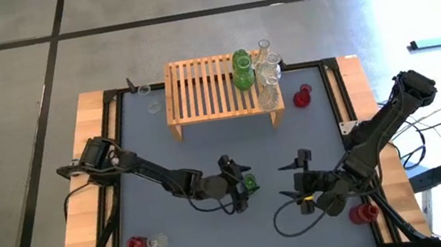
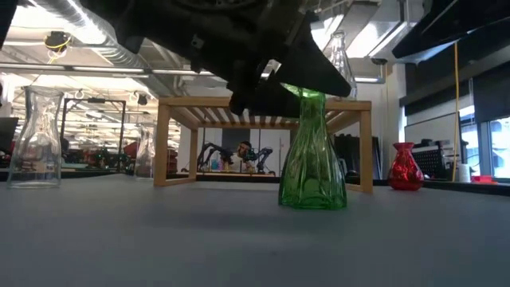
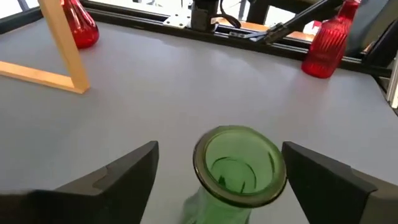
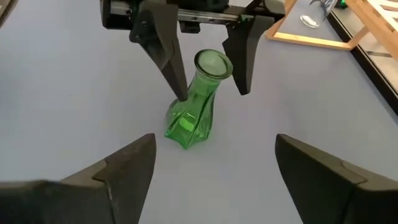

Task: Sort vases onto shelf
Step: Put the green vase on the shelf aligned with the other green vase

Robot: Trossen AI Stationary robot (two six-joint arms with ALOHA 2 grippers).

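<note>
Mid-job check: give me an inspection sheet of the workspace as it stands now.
Surface: grey table, wood borders.
Job's things: shelf carries a green and clear vases at its right end; green vase upright mid-table; red and clear ones around.
Clutter: nothing seen.
Grippers: left gripper open, fingers either side of the green vase's neck; right gripper open, empty, nearby.
Cables: cable loop near the right arm.
Surroundings: concrete floor, lab behind.

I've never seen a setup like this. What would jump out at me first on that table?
Probably the green vase standing upright near the middle of the table, with the left gripper open around its neck, fingers on either side. The right gripper waits open close by, facing it. At the far edge, a wooden shelf already carries a cluster of green and clear vases at one end.
</note>
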